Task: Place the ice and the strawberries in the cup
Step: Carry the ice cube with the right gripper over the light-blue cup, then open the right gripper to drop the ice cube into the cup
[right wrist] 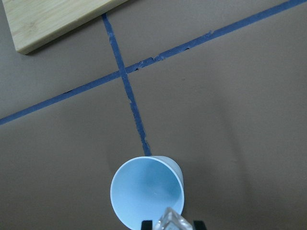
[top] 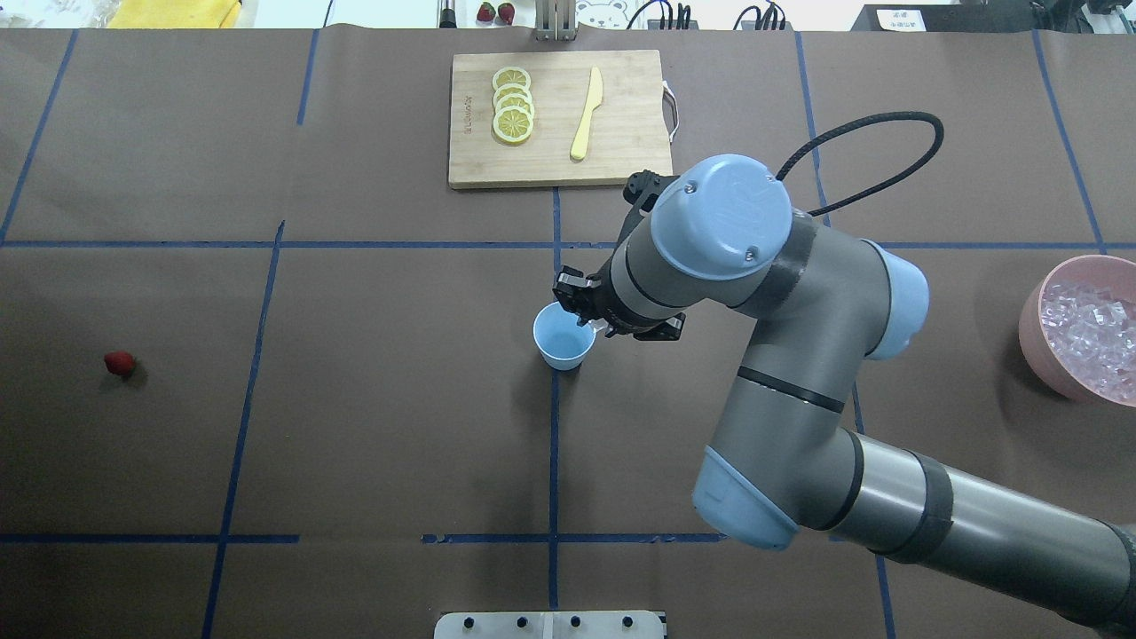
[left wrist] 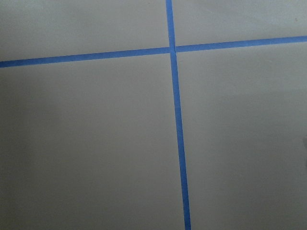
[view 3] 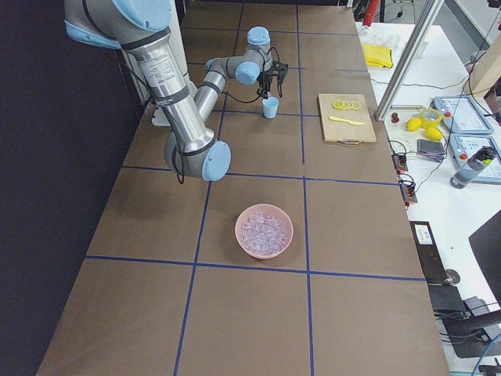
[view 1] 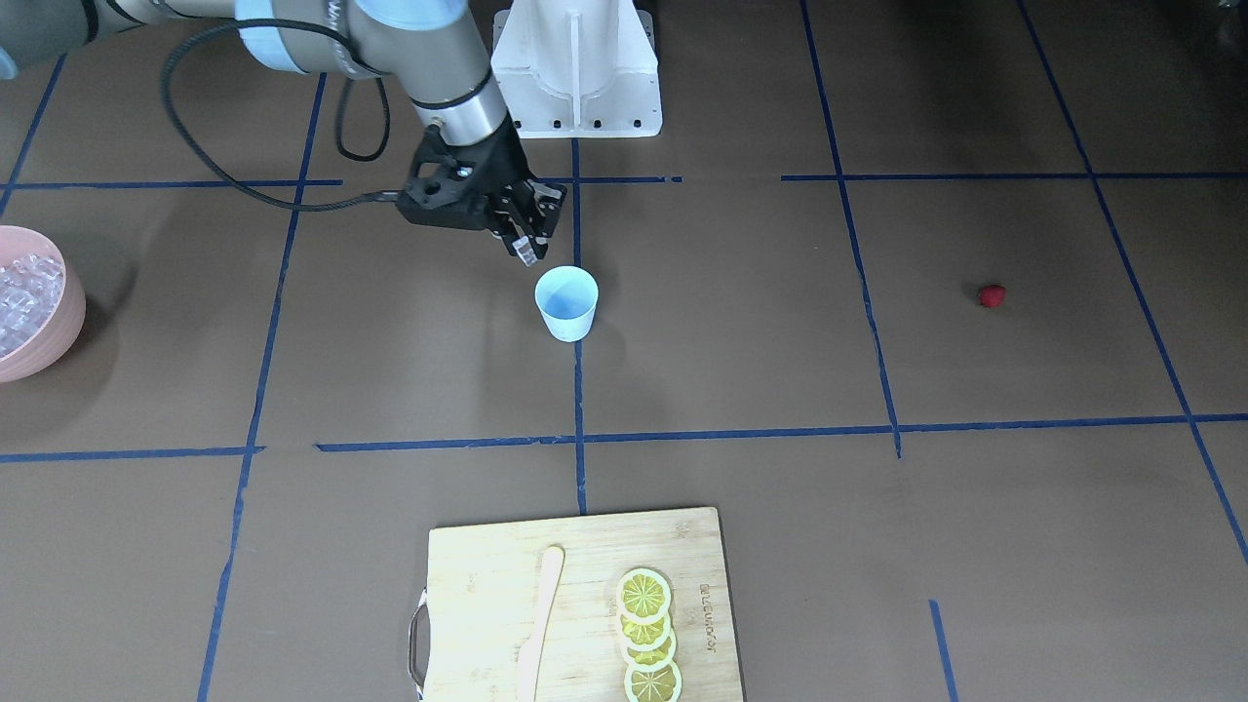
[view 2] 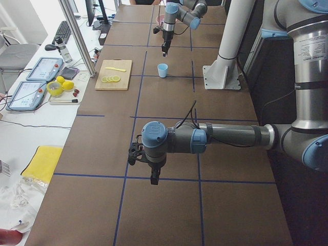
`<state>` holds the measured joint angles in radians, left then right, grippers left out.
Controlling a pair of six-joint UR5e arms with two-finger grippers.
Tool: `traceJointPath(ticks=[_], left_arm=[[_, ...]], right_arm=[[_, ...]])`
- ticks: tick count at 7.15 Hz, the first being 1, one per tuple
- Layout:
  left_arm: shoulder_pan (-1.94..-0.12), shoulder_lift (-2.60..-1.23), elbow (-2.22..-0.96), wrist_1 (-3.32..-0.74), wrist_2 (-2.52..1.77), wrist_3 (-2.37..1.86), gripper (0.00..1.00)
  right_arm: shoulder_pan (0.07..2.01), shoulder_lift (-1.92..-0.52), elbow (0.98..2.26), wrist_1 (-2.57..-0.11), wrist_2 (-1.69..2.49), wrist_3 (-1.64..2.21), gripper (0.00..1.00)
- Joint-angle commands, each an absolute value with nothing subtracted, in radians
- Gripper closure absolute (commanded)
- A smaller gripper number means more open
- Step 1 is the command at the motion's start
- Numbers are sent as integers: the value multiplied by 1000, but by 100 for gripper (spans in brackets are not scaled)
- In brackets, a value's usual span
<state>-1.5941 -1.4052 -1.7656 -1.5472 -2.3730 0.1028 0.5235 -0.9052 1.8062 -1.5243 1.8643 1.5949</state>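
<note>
One small clear ice cube (right wrist: pixel 172 221) was clamped between the fingers of the right gripper (view 1: pixel 526 252), so you had the load in hand. Just ahead of the fingertips, and lower, stood the small light-blue tapered plastic cup (right wrist: pixel 147 191), upright, with nothing visible inside.

In the right wrist view the cube overlapped only the near edge of the rim, not the middle of the mouth. I judged that you needed to carry the claw a little sideways, toward the robot's left, before you released. Otherwise the cube could strike the rim and bounce onto the brown paper-covered table (view 1: pixel 741 322).

The round pink bowl (top: pixel 1034 328) holding the other ice was well apart, on the robot's right side. The tiny red strawberry (top: pixel 119 362) lay well apart on the opposite side, in the left arm's half, so that arm seemed the nearer one for it. The left gripper (view 2: pixel 155 179) hung above bare table. Whether its fingers were apart or together, I could not tell.
</note>
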Motion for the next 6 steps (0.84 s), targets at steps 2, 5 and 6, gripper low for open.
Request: traceJointPath(ticks=[2,5,6], left_arm=[[-1594,-1405,-1764,-1548,-2373,103,0],[-1594,-1405,-1766,-1548,-2373,103,0],[-1595,-1405,-1766,-1548,-2373,103,0]], right_arm=[[515,-845,1710,-1523,1859,1597,64],[509,-845,1700,-1525,1858,1597,42],[509,-845,1698,-1525,1858,1597,38]])
